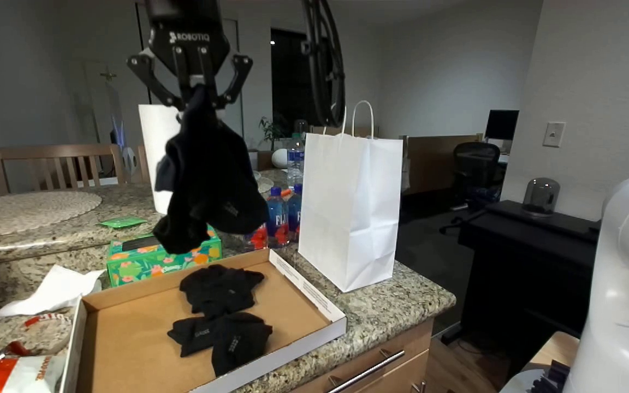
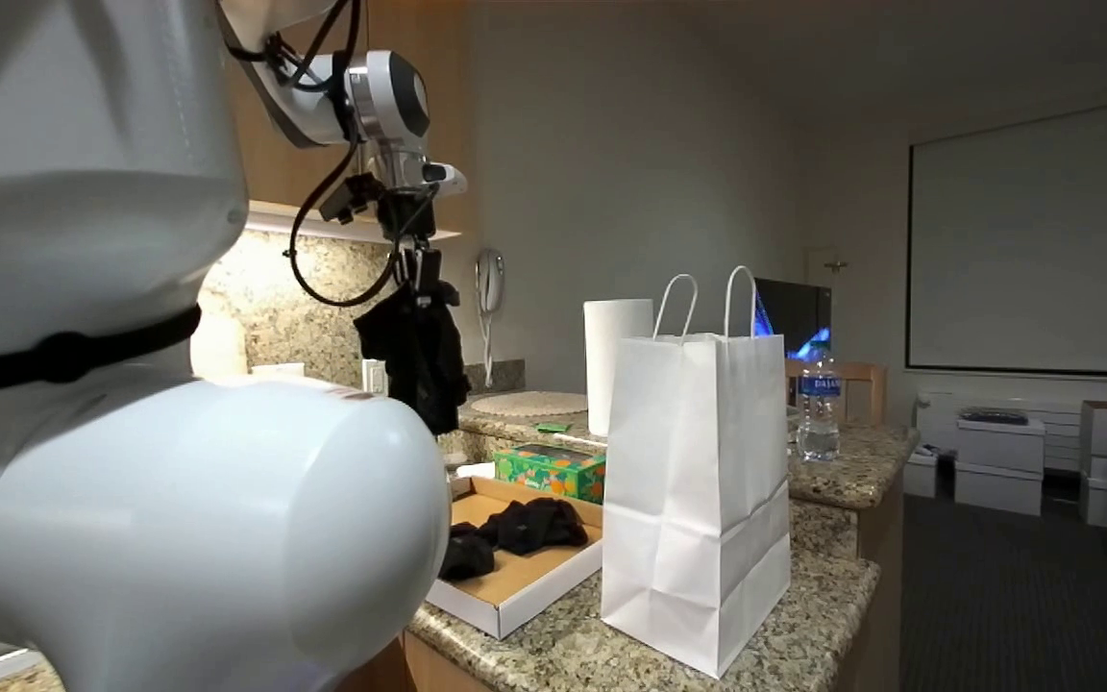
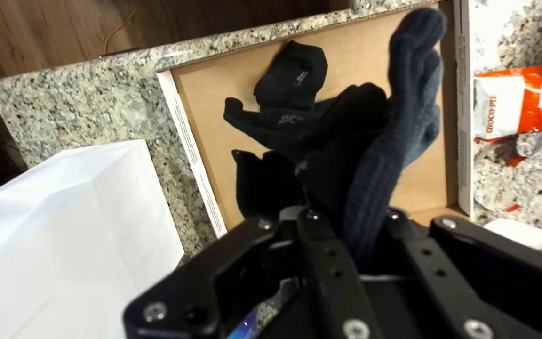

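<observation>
My gripper (image 1: 200, 103) is shut on a black sock (image 1: 213, 180) and holds it hanging in the air. The sock also shows in an exterior view (image 2: 419, 356) and in the wrist view (image 3: 384, 141), where a dark blue ribbed part sits between the fingers. Below it is a shallow cardboard tray (image 1: 129, 338) with white outer walls, also in the wrist view (image 3: 355, 52). Several black socks with small grey lettering lie in the tray, such as a back bunch (image 1: 220, 289) and a front one (image 1: 238, 338). In the wrist view the held sock partly hides them.
A white paper bag (image 1: 325, 213) with handles stands upright beside the tray, also in an exterior view (image 2: 669, 481). A green floral tissue box (image 1: 145, 267), paper towel roll (image 1: 156, 147) and water bottles (image 1: 278, 218) stand behind. A red-and-white snack packet (image 3: 497, 106) lies beside the tray.
</observation>
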Controlling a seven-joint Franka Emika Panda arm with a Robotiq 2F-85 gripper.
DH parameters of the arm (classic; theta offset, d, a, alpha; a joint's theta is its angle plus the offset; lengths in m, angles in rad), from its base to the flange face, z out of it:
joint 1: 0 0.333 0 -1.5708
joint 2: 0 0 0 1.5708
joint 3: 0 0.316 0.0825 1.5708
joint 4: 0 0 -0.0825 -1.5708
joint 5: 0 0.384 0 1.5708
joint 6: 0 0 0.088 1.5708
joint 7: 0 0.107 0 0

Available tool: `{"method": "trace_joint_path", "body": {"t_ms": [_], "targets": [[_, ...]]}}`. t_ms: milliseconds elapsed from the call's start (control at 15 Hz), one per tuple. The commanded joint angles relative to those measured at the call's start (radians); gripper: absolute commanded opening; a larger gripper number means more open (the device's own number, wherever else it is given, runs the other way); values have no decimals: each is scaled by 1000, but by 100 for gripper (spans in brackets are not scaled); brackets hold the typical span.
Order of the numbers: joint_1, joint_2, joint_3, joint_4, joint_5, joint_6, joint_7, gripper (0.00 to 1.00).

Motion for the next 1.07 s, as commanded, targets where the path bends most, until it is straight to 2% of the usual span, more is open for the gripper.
{"method": "trace_joint_path", "body": {"t_ms": [0,667,1000], "targets": [[-45,-16,8,87,30,-68,-97,12],[-148,-71,-15,412,-2,-377,-148,12],[-222,-68,-83,571,-8,-460,-295,11]]}}
